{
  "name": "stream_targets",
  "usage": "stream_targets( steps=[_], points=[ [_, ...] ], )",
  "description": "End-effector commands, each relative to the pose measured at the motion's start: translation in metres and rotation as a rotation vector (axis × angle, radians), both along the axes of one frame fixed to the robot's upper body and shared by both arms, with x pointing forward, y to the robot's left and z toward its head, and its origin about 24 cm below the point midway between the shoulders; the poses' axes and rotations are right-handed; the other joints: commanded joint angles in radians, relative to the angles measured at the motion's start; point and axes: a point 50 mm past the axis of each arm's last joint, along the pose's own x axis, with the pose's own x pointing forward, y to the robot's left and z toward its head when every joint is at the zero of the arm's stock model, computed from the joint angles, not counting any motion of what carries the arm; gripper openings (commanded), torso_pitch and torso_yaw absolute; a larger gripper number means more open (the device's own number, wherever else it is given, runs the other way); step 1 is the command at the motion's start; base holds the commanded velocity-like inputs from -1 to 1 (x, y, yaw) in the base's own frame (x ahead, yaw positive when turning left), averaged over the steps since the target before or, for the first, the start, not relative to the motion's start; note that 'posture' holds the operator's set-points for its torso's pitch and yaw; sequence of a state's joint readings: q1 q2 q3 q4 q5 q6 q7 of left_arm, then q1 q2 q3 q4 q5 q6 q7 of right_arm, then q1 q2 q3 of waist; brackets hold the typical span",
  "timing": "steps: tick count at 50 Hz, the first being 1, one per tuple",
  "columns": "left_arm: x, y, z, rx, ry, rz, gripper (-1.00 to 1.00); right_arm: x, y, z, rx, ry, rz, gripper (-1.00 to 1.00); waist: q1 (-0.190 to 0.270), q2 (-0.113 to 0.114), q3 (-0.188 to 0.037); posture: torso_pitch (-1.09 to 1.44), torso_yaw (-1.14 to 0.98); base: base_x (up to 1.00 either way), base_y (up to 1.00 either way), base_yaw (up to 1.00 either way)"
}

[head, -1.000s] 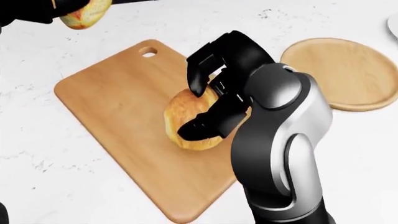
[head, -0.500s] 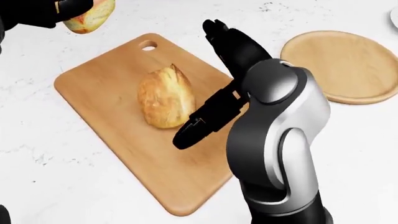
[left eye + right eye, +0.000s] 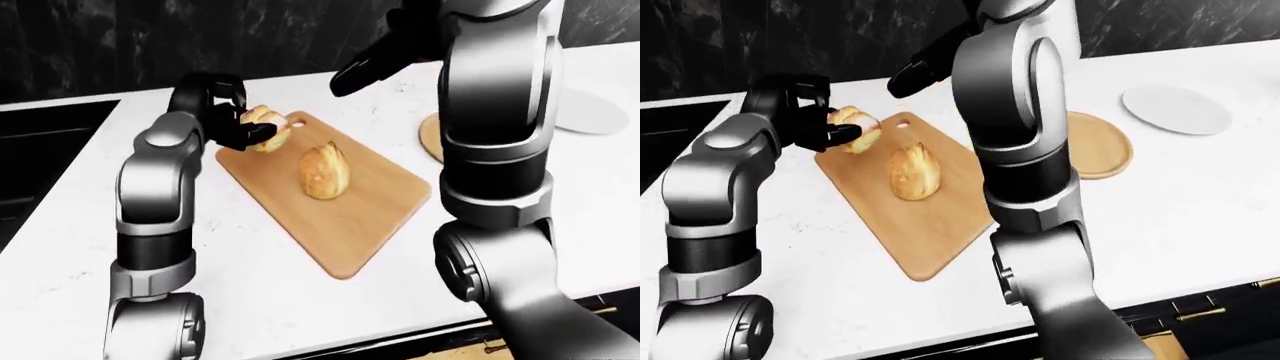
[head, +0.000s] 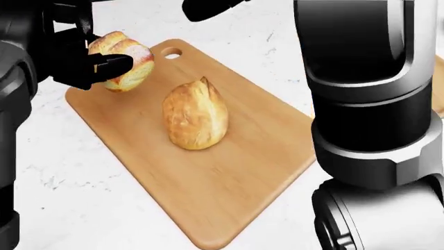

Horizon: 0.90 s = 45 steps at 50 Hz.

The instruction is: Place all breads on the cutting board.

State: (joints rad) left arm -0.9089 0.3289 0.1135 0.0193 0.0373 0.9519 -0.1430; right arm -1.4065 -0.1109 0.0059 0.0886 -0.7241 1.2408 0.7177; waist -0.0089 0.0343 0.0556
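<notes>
A wooden cutting board (image 4: 229,172) with a hanging hole lies slantwise on the white counter. One golden bread loaf (image 4: 195,115) rests on the middle of it. My left hand (image 4: 93,65) is shut on a second bread, a pale roll (image 4: 128,61), held just over the board's upper left corner; the same roll (image 3: 262,118) shows in the left-eye view. My right hand (image 3: 915,75) is raised above the board's top end with its fingers open and nothing in them; its arm fills the right of the head view.
A round wooden plate (image 3: 1095,144) lies to the right of the board, and a white plate (image 3: 1176,109) further right. A dark stovetop (image 3: 40,139) borders the counter on the left. The counter's near edge runs along the bottom.
My right hand let go of the loaf, which now lies on the board, and rose away. My left hand brought the roll down over the board's corner.
</notes>
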Motion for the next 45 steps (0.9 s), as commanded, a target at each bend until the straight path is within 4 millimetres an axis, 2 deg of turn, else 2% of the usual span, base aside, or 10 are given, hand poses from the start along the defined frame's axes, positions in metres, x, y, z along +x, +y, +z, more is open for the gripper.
stream_targets(
  steps=[1, 7, 12, 17, 19, 26, 30, 32, 37, 45],
  points=[
    [-0.004, -0.003, 0.018, 0.016, -0.085, -0.011, -0.98, -0.009, 0.001, 0.021, -0.002, -0.098, 0.003, 1.0, -0.002, 0.002, -0.033, 0.0, 0.0, 0.0, 0.0, 0.0],
    [-0.004, -0.013, 0.013, 0.03, -0.072, -0.045, -0.91, -0.007, -0.001, 0.023, -0.002, -0.106, -0.005, 1.0, 0.002, 0.002, -0.032, 0.0, 0.0, 0.0, 0.0, 0.0],
    [-0.003, -0.017, 0.004, 0.045, -0.055, -0.06, -0.64, -0.007, -0.002, 0.023, 0.001, -0.107, -0.006, 1.0, 0.002, 0.002, -0.032, 0.0, 0.0, 0.0, 0.0, 0.0],
    [-0.005, -0.019, 0.002, 0.05, -0.048, -0.066, -0.19, -0.007, -0.001, 0.019, 0.003, -0.104, -0.005, 1.0, 0.002, 0.005, -0.035, 0.0, 0.0, 0.0, 0.0, 0.0],
    [-0.006, -0.02, 0.001, 0.052, -0.044, -0.07, 0.16, -0.007, -0.001, 0.019, 0.001, -0.102, -0.003, 1.0, 0.002, 0.007, -0.036, 0.0, 0.0, 0.0, 0.0, 0.0],
    [-0.007, -0.023, -0.002, 0.046, -0.041, -0.08, 0.41, -0.007, 0.002, 0.015, -0.001, -0.098, 0.002, 1.0, 0.0, 0.012, -0.037, 0.0, 0.0, 0.0, 0.0, 0.0],
    [-0.008, -0.024, -0.003, 0.045, -0.042, -0.085, 0.95, -0.006, 0.005, 0.011, -0.003, -0.092, 0.01, 1.0, -0.001, 0.015, -0.038, 0.0, 0.0, 0.0, 0.0, 0.0],
    [-0.008, -0.023, -0.002, 0.045, -0.043, -0.083, 1.0, -0.006, 0.006, 0.01, -0.002, -0.091, 0.011, 1.0, -0.002, 0.016, -0.039, 0.0, 0.0, 0.0, 0.0, 0.0],
    [-0.008, -0.019, 0.021, 0.019, -0.079, -0.071, 1.0, -0.002, 0.005, 0.004, 0.013, -0.084, 0.004, 1.0, -0.002, 0.015, -0.035, 0.0, 0.0, 0.0, 0.0, 0.0],
    [-0.016, -0.005, 0.09, -0.086, -0.225, -0.002, 1.0, -0.001, 0.001, -0.006, 0.056, -0.113, -0.007, 1.0, -0.005, -0.004, -0.026, 0.0, 0.0, 0.0, 0.0, 0.0]
  ],
)
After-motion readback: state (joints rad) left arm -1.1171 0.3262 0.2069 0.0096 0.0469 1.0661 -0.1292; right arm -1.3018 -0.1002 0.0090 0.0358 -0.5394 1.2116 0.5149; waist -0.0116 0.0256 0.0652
